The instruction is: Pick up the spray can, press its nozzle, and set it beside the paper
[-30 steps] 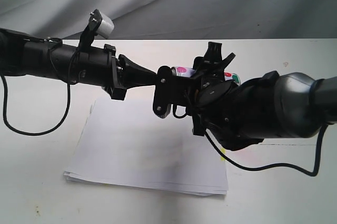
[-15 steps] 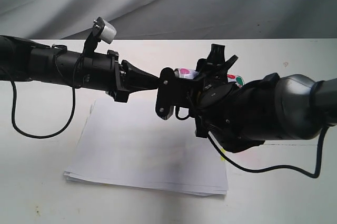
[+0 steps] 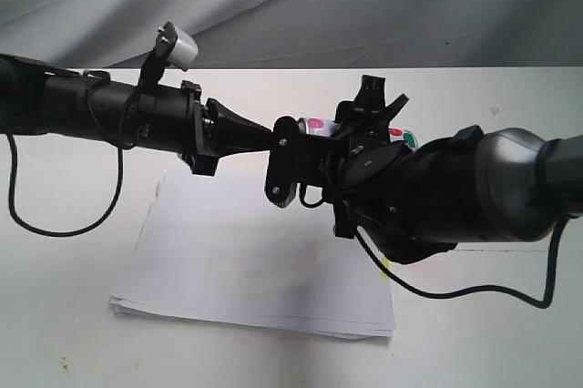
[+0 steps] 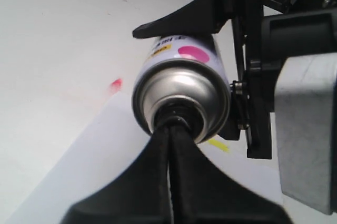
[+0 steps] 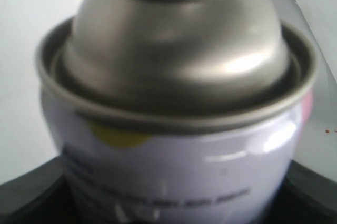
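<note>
Spray can (image 3: 319, 124) aloft above paper (image 3: 228, 270), clamped in right fingers (image 4: 184, 19); left fingers (image 3: 239, 130) pinched together, apparently on nozzle (image 4: 179, 114).

- spray can (image 4: 181, 82): rows of small dark print on its white label, all too blurred to read
- nothing else carries legible text

Left arm (image 3: 91, 115) comes in roughly level from one side, right arm (image 3: 492, 188) from the other, and they meet nose to nose in mid-air. Left gripper (image 3: 267, 133) has its jaws pinched together into a point. Right gripper (image 3: 321, 133) has its jaws spread wide, clamped on the spray can (image 4: 181, 77).
</note>
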Motion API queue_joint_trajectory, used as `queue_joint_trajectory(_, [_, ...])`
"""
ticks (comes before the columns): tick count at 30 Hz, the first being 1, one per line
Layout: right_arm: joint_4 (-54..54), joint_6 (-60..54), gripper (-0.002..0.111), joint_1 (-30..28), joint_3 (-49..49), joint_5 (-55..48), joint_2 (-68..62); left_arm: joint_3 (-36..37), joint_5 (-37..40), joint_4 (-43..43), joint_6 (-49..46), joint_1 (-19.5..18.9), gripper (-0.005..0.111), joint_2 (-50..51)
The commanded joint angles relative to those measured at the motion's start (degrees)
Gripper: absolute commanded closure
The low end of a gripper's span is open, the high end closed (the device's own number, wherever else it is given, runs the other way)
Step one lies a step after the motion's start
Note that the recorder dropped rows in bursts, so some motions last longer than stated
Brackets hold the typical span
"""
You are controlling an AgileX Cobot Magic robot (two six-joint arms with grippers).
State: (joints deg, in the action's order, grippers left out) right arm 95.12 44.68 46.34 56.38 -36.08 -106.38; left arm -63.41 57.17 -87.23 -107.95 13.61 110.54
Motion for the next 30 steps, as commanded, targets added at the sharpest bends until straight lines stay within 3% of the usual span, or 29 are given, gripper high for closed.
queue_joint_trajectory(1, [3.44, 0.17, 0.108, 0.52, 1.02, 1.37, 0.86, 1.21, 1.27, 3.62, 2.12, -1.99, 0.107, -4.91])
queue_joint_trajectory(6, [3.44, 0.17, 0.108, 0.52, 1.02, 1.48, 0.86, 8.2, 0.43, 4.07, 1.12, -6.25, 0.107, -10.04])
queue_joint_trajectory(11, [3.44, 0.17, 0.108, 0.52, 1.02, 1.48, 0.86, 12.57, -0.26, -0.68, -2.23, -9.65, 0.107, -13.08])
queue_joint_trajectory(25, [2.08, 1.02, 0.108, 0.52, 1.02, 1.48, 1.12, 12.7, -0.26, -1.41, -3.01, -9.66, 0.107, -13.77])
queue_joint_trajectory(30, [1.14, 12.81, 0.108, -0.08, 1.02, 1.3, 4.32, 12.7, -0.26, -2.24, -3.01, -9.66, 0.107, -13.77])
